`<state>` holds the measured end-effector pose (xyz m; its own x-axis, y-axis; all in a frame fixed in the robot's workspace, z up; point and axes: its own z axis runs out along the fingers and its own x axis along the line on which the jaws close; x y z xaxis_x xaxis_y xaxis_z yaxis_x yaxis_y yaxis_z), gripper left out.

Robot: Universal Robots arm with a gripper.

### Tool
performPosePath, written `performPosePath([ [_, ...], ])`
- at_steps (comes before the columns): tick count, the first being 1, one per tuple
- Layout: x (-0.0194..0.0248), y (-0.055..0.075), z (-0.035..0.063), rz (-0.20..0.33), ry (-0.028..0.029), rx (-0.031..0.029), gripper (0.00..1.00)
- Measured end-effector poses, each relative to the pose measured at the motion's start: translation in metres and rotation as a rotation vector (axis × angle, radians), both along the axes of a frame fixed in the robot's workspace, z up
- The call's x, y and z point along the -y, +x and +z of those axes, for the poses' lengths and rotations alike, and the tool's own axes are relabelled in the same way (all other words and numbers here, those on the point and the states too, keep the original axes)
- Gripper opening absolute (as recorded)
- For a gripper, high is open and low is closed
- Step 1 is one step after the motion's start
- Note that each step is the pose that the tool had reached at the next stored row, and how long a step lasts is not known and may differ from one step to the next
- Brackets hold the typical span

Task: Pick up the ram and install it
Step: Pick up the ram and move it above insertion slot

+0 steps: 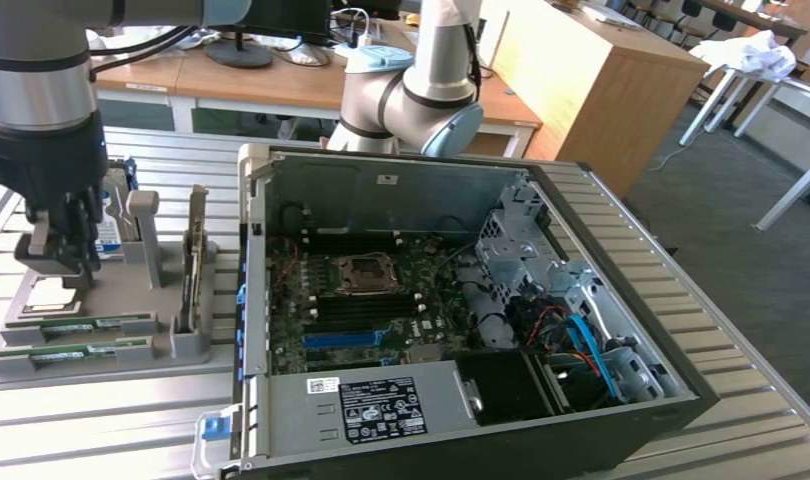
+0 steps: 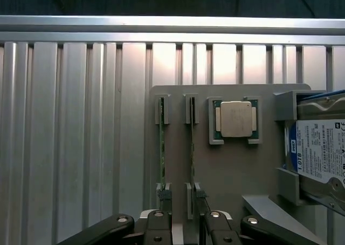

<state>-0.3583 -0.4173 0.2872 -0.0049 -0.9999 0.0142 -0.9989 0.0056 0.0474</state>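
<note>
In the wrist view, the black gripper [image 2: 186,220] covers the near ends of the two long, thin green circuit-board ram sticks [image 2: 192,148]. The blue-labelled hard drive [image 2: 319,153] is cut off at the frame edge. The jaws stand wide apart and grip nothing. Both sticks stand on edge in slots of the flat grey holder tray [image 2: 232,169], beside the square silver processor [image 2: 236,118].

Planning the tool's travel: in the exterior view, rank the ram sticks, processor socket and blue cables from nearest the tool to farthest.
1. ram sticks, in the grey holder just below the tool.
2. processor socket, middle of the case, exterior view's right.
3. blue cables, even farther right, inside it.
</note>
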Motion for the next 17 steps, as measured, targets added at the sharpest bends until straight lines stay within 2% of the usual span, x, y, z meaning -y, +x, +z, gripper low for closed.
performPosePath([
  [9,0.0001,-0.0002,-0.0009,0.0,0.0,0.0001,0.3],
  [17,0.003,-0.0022,-0.0008,0.0,0.0,0.0,0.3],
])
